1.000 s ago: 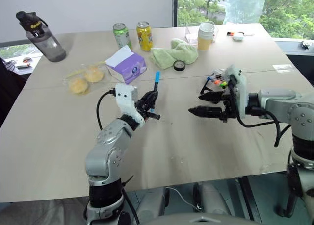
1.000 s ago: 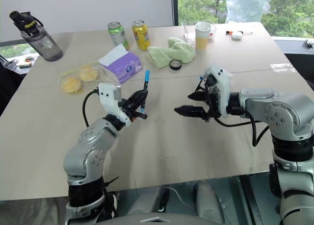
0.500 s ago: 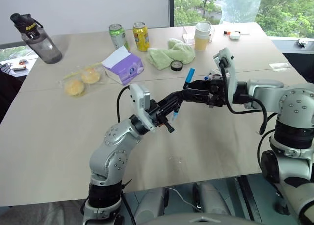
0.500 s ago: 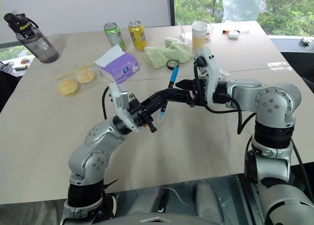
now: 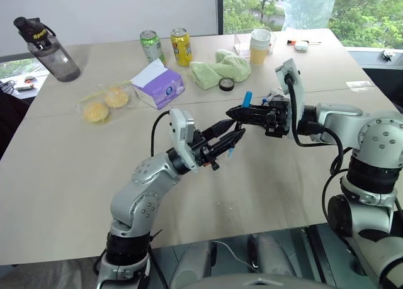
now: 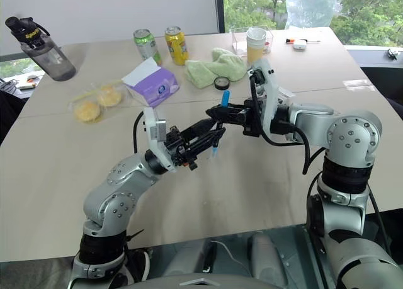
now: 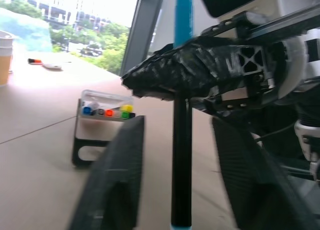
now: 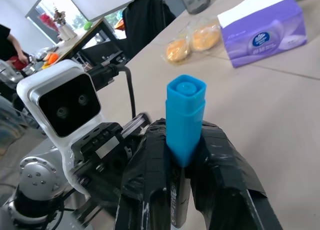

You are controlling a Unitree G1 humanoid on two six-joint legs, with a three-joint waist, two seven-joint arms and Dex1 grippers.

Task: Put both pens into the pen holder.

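Item: black pen with light blue cap (image 5: 239, 123), mid-handover above the table centre. The right gripper (image 8: 185, 155) is clamped on it just below the cap, evidently because the pen holder lies on that arm's side. The left gripper (image 7: 175, 180) has its fingers (image 7: 112, 185) parted on either side of the barrel, apparently releasing.

Item: pen holder (image 7: 102, 127), black wire frame with coloured marker caps, on the table at about 3 o'clock from the pen, largely behind the right arm in the head views. Second pen: not made out.

Surface: pale beige table (image 5: 63, 175). From 10 to 1 o'clock: water bottle (image 5: 50, 46), bagged buns (image 5: 104, 103), purple tissue box (image 5: 160, 84), two cans (image 5: 167, 45), green cloth (image 5: 220, 68), tape roll (image 5: 227, 84), stacked cups (image 5: 261, 45).

Room: windows onto trees at 12 to 2 o'clock.
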